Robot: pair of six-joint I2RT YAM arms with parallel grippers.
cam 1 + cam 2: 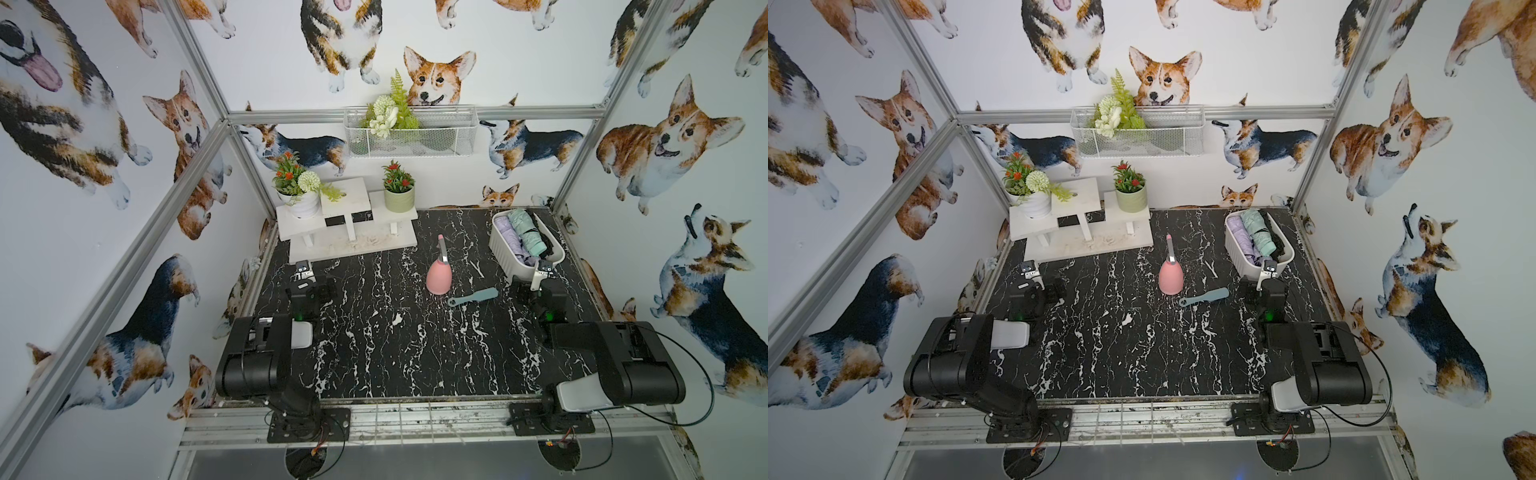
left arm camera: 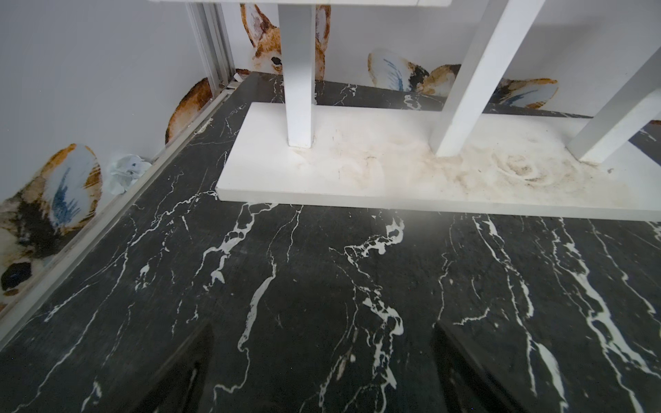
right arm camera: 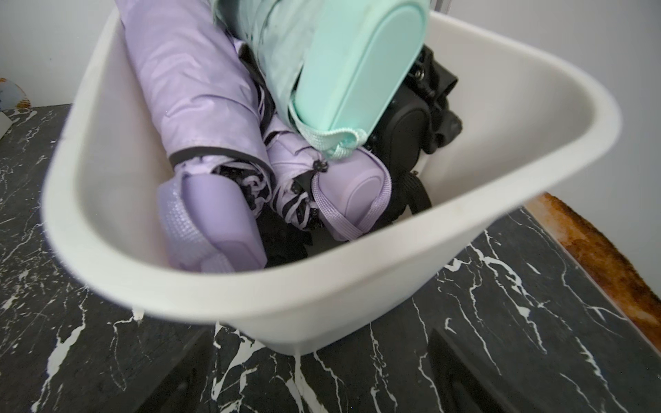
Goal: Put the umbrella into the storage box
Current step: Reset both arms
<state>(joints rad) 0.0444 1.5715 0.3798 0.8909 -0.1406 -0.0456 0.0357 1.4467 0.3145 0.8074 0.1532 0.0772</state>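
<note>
black fingers of my right gripper (image 3: 320,343) stand spread, nothing between them, just short of the storage box (image 3: 322,293) end wall. straight ahead inside it lie folded umbrellas, long axes running away from me: the mint umbrella (image 3: 343,71) on top, lilac umbrellas (image 3: 193,89) beside it, a black umbrella (image 3: 407,132) underneath. right arm is nearer, folded low. left gripper (image 2: 322,357), likewise spread and empty, faces the plant stand (image 2: 393,171).
</note>
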